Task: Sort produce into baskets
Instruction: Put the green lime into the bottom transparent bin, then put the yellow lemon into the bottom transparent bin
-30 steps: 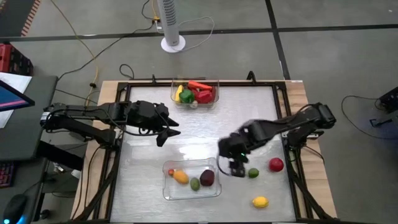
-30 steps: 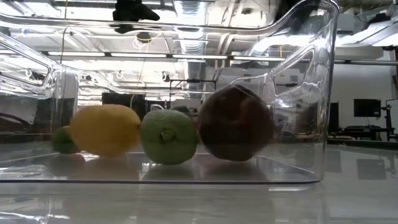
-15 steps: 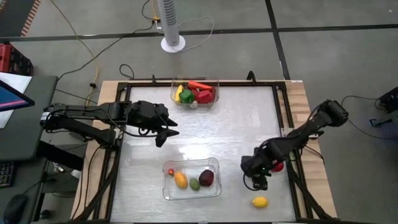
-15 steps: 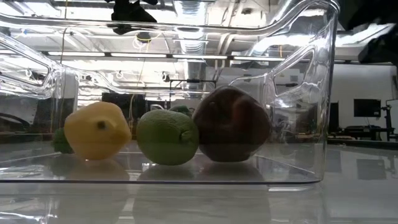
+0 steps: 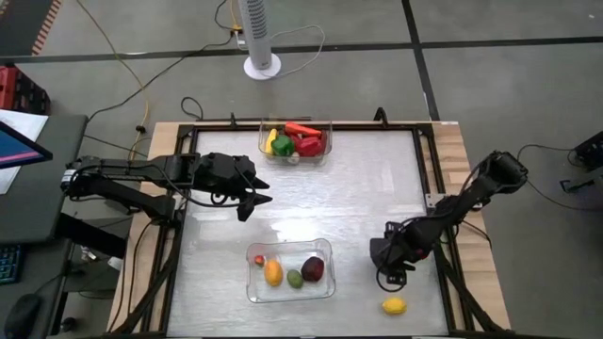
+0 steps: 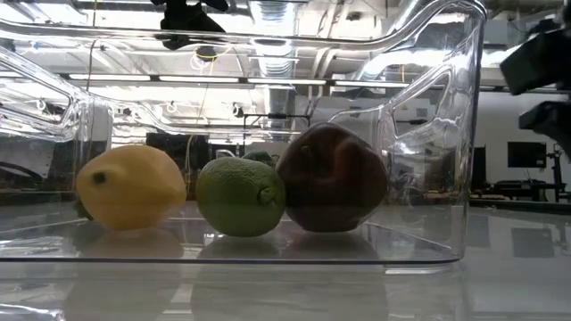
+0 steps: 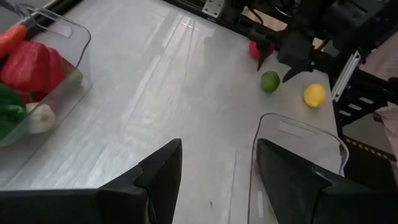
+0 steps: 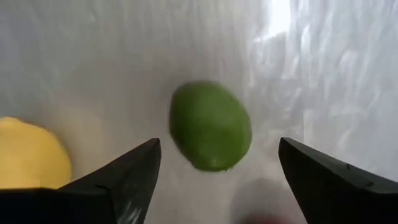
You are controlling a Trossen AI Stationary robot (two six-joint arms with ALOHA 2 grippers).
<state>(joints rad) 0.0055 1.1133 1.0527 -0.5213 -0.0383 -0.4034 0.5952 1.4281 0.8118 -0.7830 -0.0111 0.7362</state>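
Table (image 5: 358, 188): green lime (image 8: 210, 126) (oval, smooth), yellow lemon (image 8: 30, 152) beside.

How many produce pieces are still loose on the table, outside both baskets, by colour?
green piece: 1
yellow piece: 1
red piece: 1 (partly hidden)
Total: 3
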